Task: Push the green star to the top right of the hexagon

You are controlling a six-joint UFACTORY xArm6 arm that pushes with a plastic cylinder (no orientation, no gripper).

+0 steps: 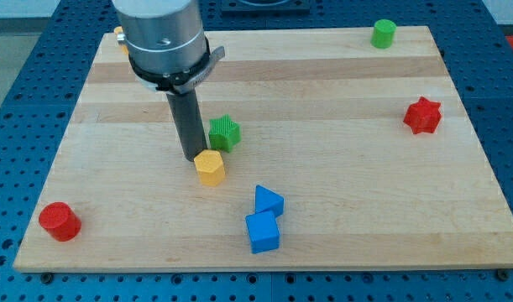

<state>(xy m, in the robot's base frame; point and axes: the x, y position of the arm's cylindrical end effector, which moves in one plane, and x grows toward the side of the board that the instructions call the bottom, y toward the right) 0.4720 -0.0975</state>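
The green star [225, 132] lies near the board's middle, just up and right of the yellow hexagon [210, 167], and the two almost touch. My tip [190, 156] stands on the board just left of the green star and at the hexagon's upper left, very close to both. The dark rod rises from there to the arm's grey body [164, 38] at the view's top.
A blue triangle [269, 201] and a blue cube [263, 232] sit below and right of the hexagon. A red cylinder [60, 221] is at bottom left, a red star [422, 116] at right, a green cylinder [384, 33] at top right. A yellow block [119, 35] peeks out behind the arm.
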